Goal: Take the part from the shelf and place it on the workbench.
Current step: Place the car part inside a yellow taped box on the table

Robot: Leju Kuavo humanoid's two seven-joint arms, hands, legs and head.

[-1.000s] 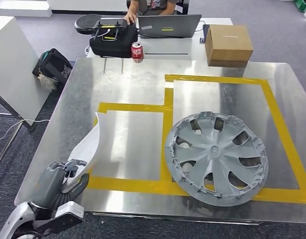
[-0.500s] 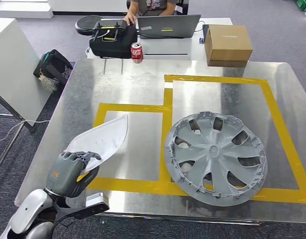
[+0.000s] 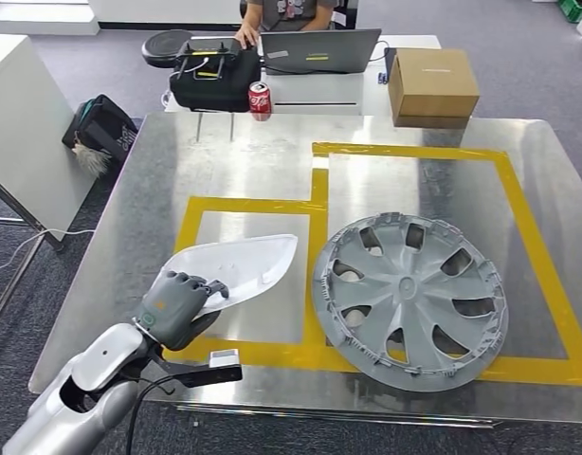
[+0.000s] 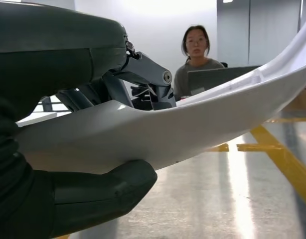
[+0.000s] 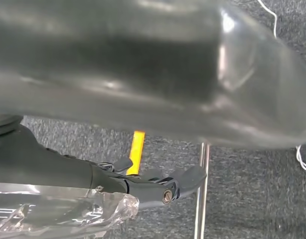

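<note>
The white curved shell part (image 3: 238, 265) hangs low over the left yellow-taped square of the metal workbench (image 3: 260, 161). My left hand (image 3: 175, 308) grips its near end, fingers over the top and the thumb beneath. Up close in the left wrist view, the part (image 4: 181, 129) runs out from the left hand (image 4: 98, 194) a little above the tabletop. My right hand (image 5: 144, 181) hangs over the grey carpet with its dark fingers stretched out and nothing between them.
A grey wheel cover (image 3: 409, 299) lies in the right taped square. Behind the bench are a cardboard box (image 3: 433, 85), a cola can (image 3: 260, 99), a black case (image 3: 215, 76), a laptop (image 3: 320, 47) and a seated person (image 3: 274, 14). A black bag (image 3: 102, 123) sits on the floor at left.
My left hand has carried the part forward and to the right over the bench. The part has turned from standing on edge to lying nearly flat above the left square.
</note>
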